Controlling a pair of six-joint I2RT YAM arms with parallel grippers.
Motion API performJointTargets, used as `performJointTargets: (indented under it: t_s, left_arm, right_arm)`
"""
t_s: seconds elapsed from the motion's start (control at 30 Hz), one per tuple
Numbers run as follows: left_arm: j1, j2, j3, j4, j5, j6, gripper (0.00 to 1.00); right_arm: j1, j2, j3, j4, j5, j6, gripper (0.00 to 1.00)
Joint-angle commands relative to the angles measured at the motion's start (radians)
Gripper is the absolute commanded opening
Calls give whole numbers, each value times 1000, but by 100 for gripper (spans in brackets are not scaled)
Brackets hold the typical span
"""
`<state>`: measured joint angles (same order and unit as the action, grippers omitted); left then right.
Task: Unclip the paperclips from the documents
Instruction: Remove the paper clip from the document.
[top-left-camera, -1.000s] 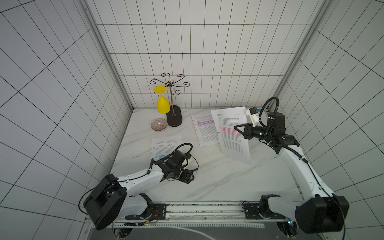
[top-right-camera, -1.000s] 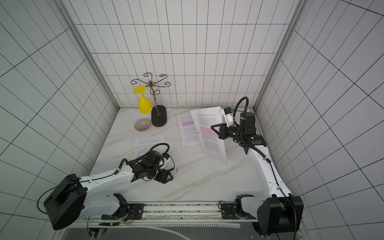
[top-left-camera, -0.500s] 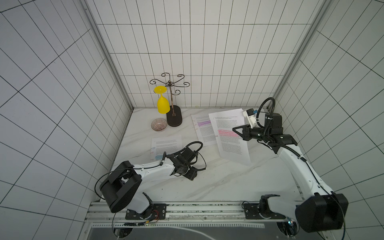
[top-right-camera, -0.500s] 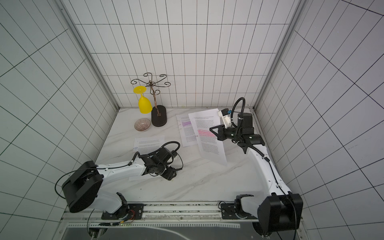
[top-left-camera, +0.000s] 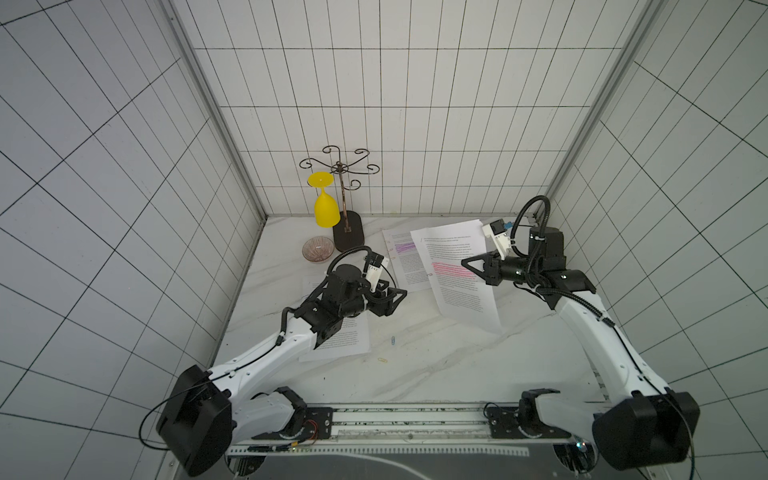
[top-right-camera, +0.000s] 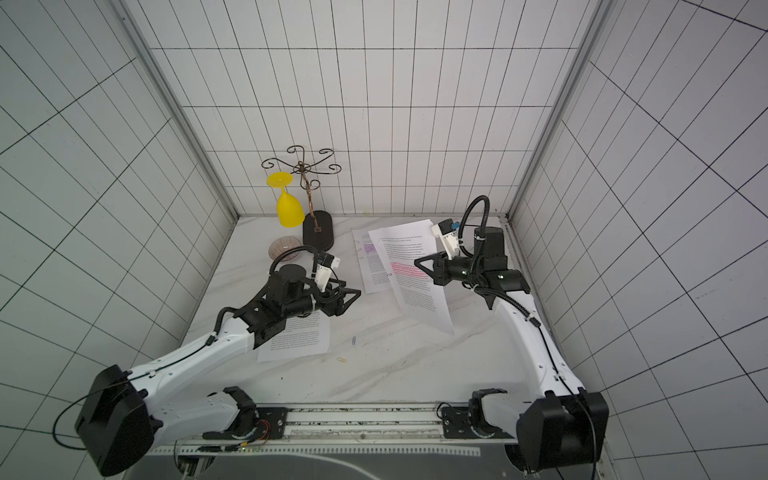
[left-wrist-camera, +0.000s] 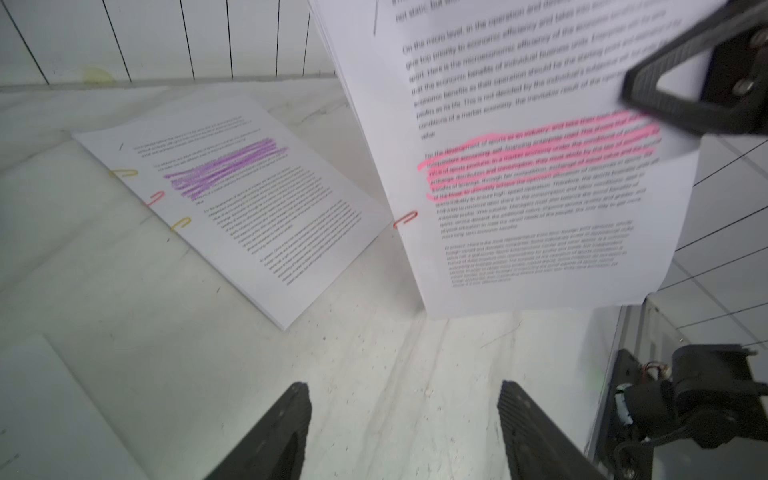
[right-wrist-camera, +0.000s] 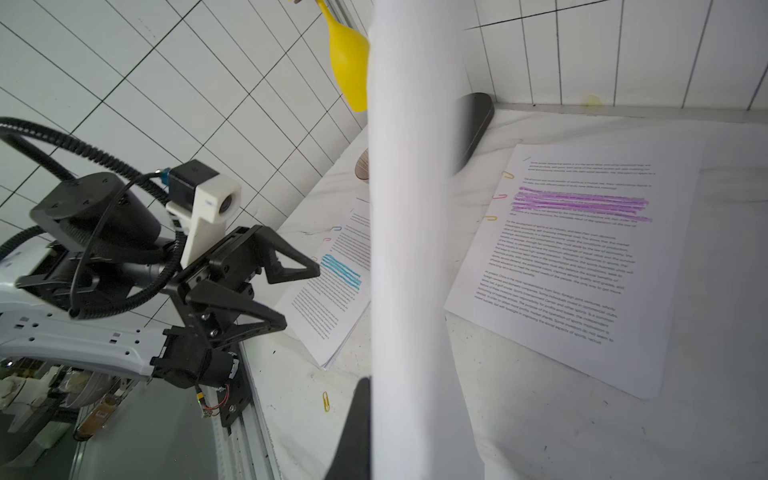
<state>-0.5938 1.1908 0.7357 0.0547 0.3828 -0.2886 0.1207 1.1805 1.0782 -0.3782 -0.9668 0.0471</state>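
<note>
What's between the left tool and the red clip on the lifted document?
Nothing visible. The open left tool faces the red clip on the edge of the pink-highlighted document, held up by the right tool; only air lies between.

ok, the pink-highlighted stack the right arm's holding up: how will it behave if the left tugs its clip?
Likely floppy: the pink-highlighted stack, pinched at one edge by the right jaws, bows below the grip. Probably light, as that single pinch holds it up. A tug on the red paperclip would likely swing or twist the sheets before it slides off.
</note>
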Motion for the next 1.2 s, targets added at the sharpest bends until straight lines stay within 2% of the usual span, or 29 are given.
performJointTargets:
  t_s: [0.0,0.2,0.47,0.53,0.63,0.7,0.83,0.97,1.17]
  left_arm:
    - [21,51,-12,312,186,-39,77]
    - [34,187,90,383,442,-72,77]
    - [37,238,103,514,509,-169,76]
    - [37,245,103,544,529,-200,67]
    - [40,241,86,556,530,-215,37]
    - [45,231,65,565,520,-223,27]
    - [58,207,41,571,501,-232,26]
    - [72,192,38,535,491,-214,31]
    - [97,165,12,529,455,-215,30]
  right_arm:
    - [19,-40,-5,41,-113,-11,0]
    - [34,-82,-23,125,-215,43,0]
    - [36,-126,-61,276,-262,158,0]
    - [36,-127,-62,296,-262,172,0]
    - [36,-123,-60,312,-256,183,0]
    - [34,-120,-57,315,-252,184,0]
    - [35,-118,-61,317,-250,183,0]
    - [34,-122,-75,316,-247,183,0]
    - [34,-132,-93,316,-244,183,0]
